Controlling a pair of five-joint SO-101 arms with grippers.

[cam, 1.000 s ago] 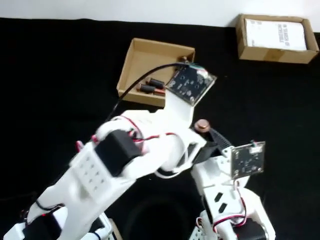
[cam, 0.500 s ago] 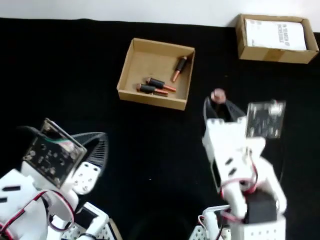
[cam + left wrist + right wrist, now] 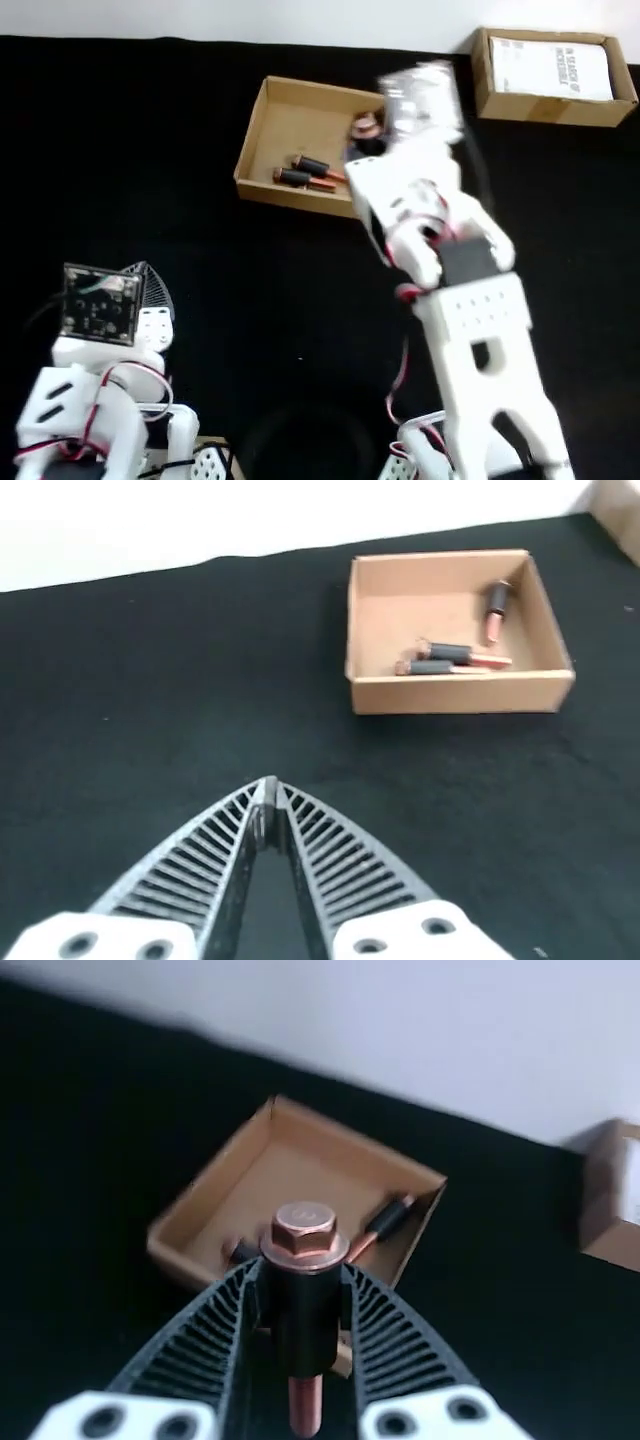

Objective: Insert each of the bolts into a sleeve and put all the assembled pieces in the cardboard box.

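Now the right gripper (image 3: 302, 1278) is clamping a sleeve (image 3: 300, 1325) with a bolt (image 3: 304, 1232) seated in it, hanging over the right side of the cardboard box (image 3: 285, 120), where three finished pieces (image 3: 448, 652) are lying. The left gripper (image 3: 267, 792) is sitting closed and empty, well apart from the box.

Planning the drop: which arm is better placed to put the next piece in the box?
Right. The right pincer holds a sleeved bolt at the box; the left pincer is shut, empty, well away.
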